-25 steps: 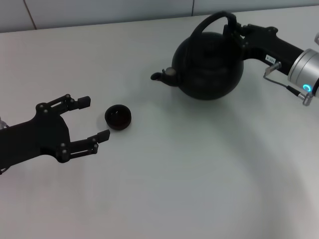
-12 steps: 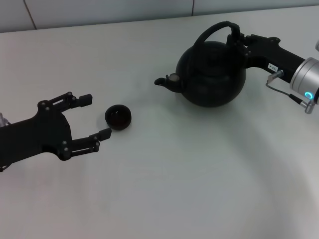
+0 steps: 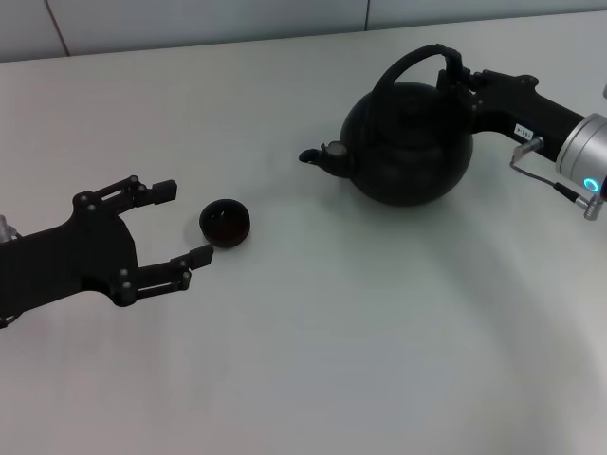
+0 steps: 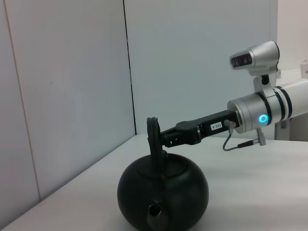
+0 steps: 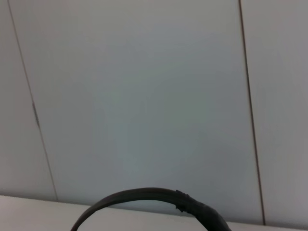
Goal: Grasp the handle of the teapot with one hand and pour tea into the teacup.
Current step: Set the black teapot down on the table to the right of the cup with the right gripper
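The glossy black teapot is at the back right, about level, with its spout pointing left toward the teacup. My right gripper is shut on the right end of the arched black handle. The left wrist view shows the teapot, its handle and the right gripper gripping it. The right wrist view shows only the handle's arc. The tiny black teacup stands left of centre, dark inside. My left gripper is open just left of the cup, not touching it.
The white table spreads around both objects, with a pale wall along its far edge. The right arm's silver wrist with a blue light reaches in from the right edge.
The right gripper has carried the teapot a little to the right and nearer, away from the cup. The left gripper and the cup have hardly moved.
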Robot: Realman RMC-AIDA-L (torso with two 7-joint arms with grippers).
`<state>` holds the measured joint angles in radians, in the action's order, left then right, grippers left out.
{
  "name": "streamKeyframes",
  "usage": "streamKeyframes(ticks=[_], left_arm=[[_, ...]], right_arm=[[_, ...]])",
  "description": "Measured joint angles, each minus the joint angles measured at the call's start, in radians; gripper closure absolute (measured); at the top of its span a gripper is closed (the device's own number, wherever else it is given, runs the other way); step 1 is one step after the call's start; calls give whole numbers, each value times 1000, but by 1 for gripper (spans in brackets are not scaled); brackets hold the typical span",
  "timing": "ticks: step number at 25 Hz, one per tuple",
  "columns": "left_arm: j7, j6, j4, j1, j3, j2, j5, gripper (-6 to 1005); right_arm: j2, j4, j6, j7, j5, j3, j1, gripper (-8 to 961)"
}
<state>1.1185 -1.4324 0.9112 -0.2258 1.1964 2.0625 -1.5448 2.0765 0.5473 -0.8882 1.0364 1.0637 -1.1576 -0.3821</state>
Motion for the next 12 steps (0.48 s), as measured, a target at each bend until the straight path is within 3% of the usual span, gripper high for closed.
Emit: streamKeyframes(ticks=[12], left_arm=[[6,0,10,-1,3,1,0,168]], right_arm=[[-3,11,4,7,52,-2,1,785]])
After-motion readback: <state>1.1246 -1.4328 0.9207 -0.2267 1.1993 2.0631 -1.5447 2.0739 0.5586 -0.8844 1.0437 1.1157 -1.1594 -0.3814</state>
